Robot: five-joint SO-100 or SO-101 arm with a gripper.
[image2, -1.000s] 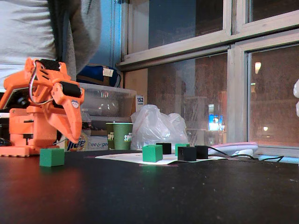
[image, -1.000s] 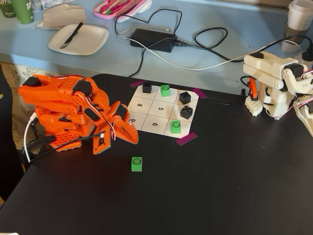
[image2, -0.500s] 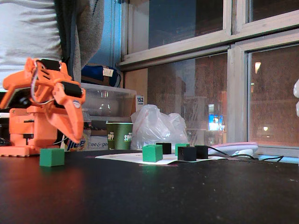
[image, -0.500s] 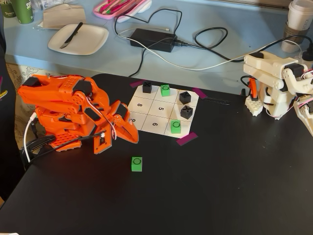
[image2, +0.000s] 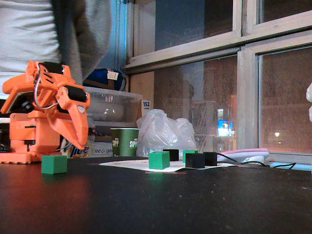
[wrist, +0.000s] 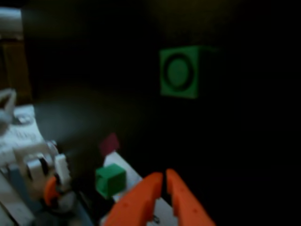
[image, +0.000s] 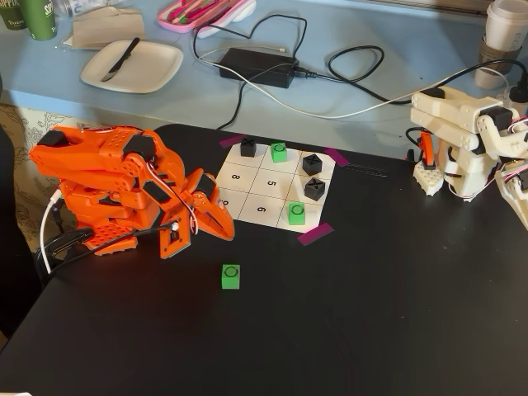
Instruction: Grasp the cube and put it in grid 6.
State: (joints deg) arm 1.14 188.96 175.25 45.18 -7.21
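The loose green cube [image: 230, 276] with a black circle on top sits on the black table, in front of the paper grid; it also shows in the other fixed view [image2: 54, 164] and in the wrist view [wrist: 179, 71]. Grid 6 [image: 261, 209] is the empty middle cell of the grid's near row. My orange gripper [image: 226, 233] is shut and empty, hanging low by the grid's near-left corner, above and left of the cube. It also shows in the other fixed view [image2: 80, 145] and in the wrist view [wrist: 164, 173].
The grid holds two other green cubes [image: 296, 213] [image: 279, 152] and three black X cubes [image: 314, 189]. A white arm [image: 462, 144] stands at the right. A plate [image: 132, 66], a power brick [image: 257, 66] and cables lie on the blue table behind.
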